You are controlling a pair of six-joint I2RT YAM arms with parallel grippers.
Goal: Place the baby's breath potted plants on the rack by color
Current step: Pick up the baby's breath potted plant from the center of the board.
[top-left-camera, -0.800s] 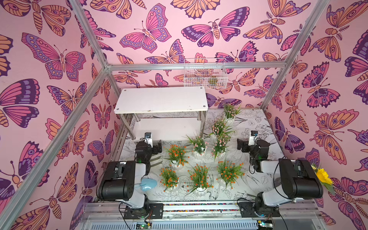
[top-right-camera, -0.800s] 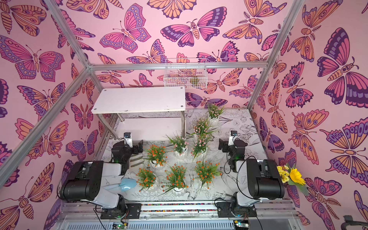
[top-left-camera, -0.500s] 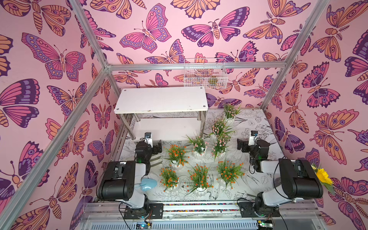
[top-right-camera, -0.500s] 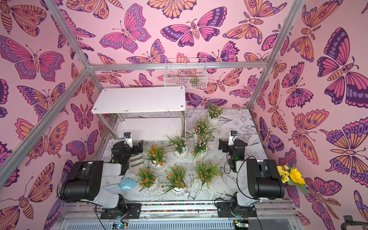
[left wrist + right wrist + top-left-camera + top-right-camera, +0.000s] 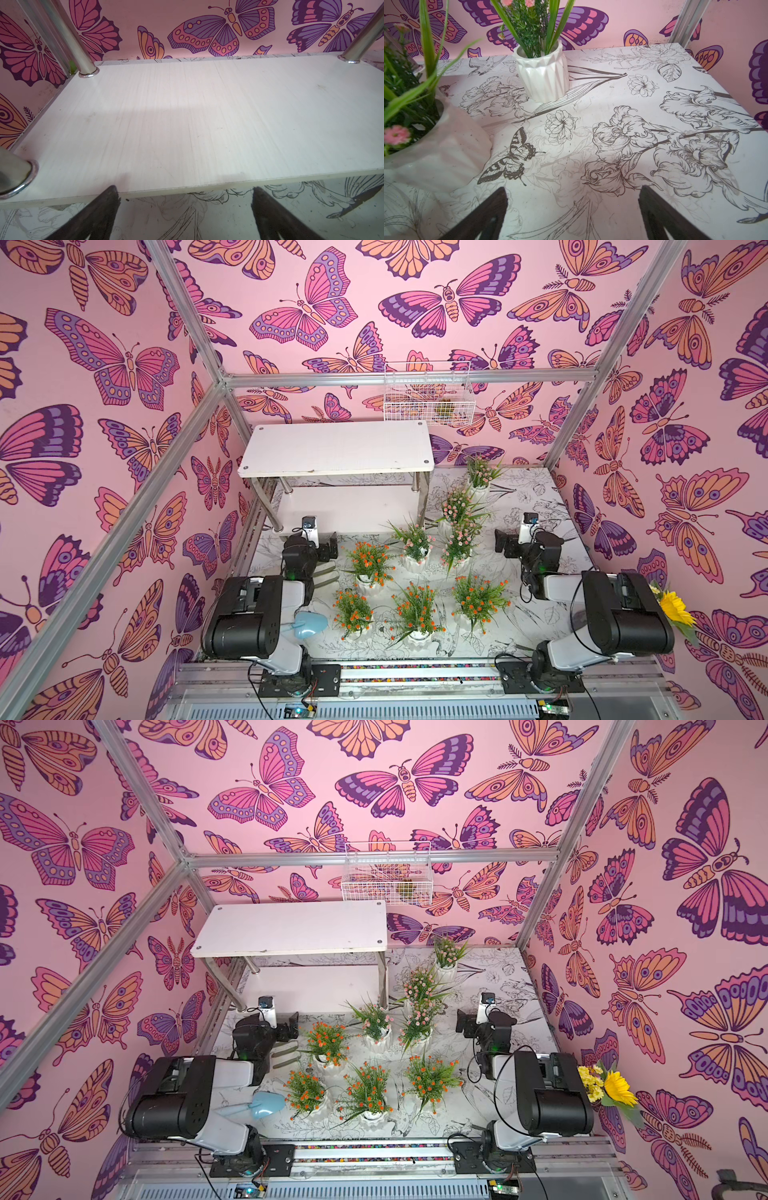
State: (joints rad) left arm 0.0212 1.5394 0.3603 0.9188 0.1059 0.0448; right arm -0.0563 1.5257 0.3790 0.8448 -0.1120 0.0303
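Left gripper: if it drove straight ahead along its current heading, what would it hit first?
Most likely the front edge of the lower shelf of the rack, which lies directly ahead of the open left gripper. Relative height is unclear, so it might instead pass just over the board.

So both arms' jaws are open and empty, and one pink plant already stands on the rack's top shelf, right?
No: the rack holds nothing on its top shelf in both top views; all four pink plants stand on the table. The jaws are open and empty, as said.
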